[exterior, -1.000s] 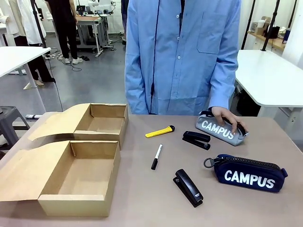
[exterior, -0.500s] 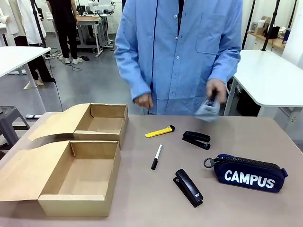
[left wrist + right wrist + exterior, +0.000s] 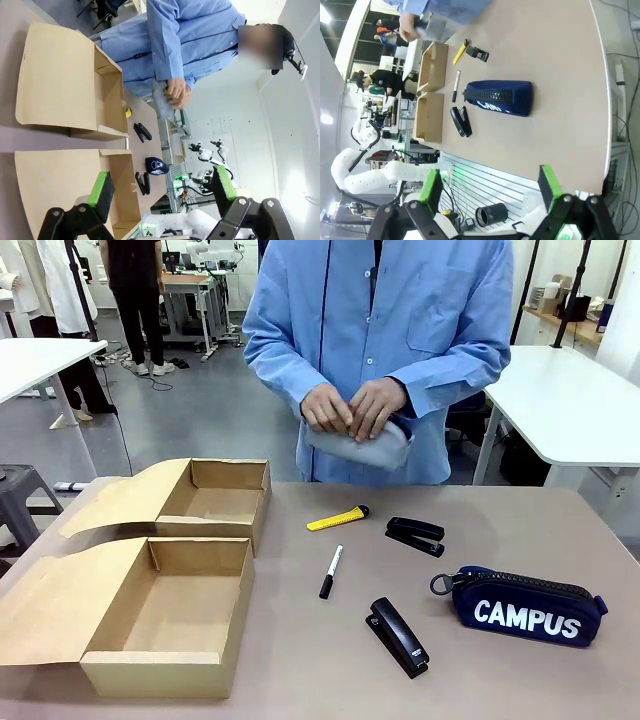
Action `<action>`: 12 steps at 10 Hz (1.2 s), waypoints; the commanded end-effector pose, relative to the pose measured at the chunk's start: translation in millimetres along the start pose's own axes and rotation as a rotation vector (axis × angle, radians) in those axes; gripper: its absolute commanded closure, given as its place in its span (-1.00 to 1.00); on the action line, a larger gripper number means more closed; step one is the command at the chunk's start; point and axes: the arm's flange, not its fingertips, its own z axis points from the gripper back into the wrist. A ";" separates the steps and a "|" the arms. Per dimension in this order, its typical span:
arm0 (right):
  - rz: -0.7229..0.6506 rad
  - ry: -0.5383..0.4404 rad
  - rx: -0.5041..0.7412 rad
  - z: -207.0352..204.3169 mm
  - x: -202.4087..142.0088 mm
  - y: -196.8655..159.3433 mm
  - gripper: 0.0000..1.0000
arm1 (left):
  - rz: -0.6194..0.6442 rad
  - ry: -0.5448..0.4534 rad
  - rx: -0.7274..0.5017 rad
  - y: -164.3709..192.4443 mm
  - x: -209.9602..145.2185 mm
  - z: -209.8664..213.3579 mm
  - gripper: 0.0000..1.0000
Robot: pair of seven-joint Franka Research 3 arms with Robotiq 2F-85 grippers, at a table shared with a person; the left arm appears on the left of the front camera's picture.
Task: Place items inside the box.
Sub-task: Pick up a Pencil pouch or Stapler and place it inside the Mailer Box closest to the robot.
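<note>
L gripper (image 3: 162, 185) & R gripper (image 3: 489, 185): both spread wide, nothing btwn the fingers. Grey pouch (image 3: 360, 447) is up in the person's hands (image 3: 328, 407) over the table's far edge, mid, well apart from both grippers; its print isn't readable. Navy pouch (image 3: 525, 606) lies near right, long axis left-right, white "CAMPUS" on its side, prob. R arm's pick. Near box (image 3: 155, 675) & far box (image 3: 262, 502) sit open at left, closer to L arm. Staplers (image 3: 398, 636), knife (image 3: 337, 518), marker (image 3: 331, 571) lie btwn.
</note>
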 end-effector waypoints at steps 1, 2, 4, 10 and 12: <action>0.093 0.057 -0.045 -37.2 7.3 21.9 -1.00 | -0.023 -0.003 -0.017 -0.8 -0.1 -0.2 -1.00; 0.216 0.141 -0.059 -70.0 12.2 45.9 -1.00 | -0.023 -0.003 -0.017 -0.8 -0.1 -0.2 -1.00; 0.291 0.297 -0.084 -144.9 11.4 91.1 -1.00 | -0.023 -0.003 -0.017 -0.8 -0.1 -0.2 -1.00; 0.286 0.420 -0.690 -304.3 -32.9 205.1 -1.00 | -0.023 -0.003 -0.017 -0.8 -0.1 -0.2 -1.00; 0.218 0.293 -0.896 -345.3 -33.5 209.4 -1.00 | -0.023 -0.003 -0.017 -0.8 -0.1 -0.2 -1.00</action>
